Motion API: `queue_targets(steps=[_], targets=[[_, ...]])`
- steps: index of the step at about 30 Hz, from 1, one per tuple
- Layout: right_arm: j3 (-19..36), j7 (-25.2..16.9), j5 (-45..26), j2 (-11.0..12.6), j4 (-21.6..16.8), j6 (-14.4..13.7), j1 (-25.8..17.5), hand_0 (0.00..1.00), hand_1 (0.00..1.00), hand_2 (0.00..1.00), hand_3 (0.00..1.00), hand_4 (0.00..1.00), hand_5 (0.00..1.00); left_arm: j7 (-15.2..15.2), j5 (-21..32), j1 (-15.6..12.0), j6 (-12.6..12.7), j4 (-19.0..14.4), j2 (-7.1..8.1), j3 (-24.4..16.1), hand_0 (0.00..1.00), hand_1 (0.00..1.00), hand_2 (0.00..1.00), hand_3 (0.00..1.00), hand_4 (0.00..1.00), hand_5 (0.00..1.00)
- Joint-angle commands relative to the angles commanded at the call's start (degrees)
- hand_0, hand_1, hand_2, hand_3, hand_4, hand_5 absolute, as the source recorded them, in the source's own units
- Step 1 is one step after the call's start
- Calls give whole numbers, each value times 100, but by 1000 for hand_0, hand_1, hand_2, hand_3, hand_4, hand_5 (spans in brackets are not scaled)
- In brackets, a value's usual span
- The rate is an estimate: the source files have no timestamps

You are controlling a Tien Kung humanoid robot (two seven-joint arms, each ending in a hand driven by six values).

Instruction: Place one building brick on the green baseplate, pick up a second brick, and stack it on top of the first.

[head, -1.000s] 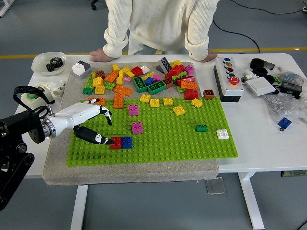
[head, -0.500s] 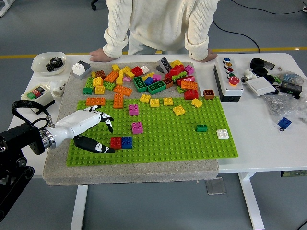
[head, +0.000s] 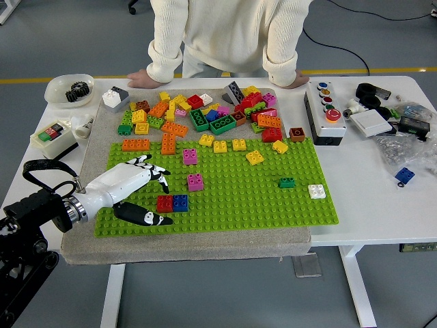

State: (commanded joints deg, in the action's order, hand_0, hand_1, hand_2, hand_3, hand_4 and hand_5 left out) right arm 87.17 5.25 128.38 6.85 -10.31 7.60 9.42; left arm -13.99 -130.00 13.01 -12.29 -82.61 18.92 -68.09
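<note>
Since 1 second ago, the left hand (head: 136, 195) has shifted slightly toward 5 o'clock, close by the red brick (head: 164, 203) and blue brick (head: 180, 202), which have stayed side by side on the baseplate (head: 273, 205) near its lower left.

With 1 brick judged placed, a second is now to be fetched. A lone brick is best chosen, such as the pink brick (head: 196, 182) at 1 o'clock of the red one. It should be pinched by its sides, carried level and pressed straight down so the studs align.

The fingers are spread and nothing is held. The thumb (head: 147, 217) lies low over the baseplate just at 8 o'clock of the red brick; contact cannot be told.
</note>
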Motion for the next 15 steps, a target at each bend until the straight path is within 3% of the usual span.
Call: queue_targets(steps=[15], targets=[[15, 4, 14, -11, 0, -4, -13, 742, 643, 716, 605, 830, 407, -13, 0, -61, 87, 250, -101, 34, 998, 872, 894, 598, 998, 691]])
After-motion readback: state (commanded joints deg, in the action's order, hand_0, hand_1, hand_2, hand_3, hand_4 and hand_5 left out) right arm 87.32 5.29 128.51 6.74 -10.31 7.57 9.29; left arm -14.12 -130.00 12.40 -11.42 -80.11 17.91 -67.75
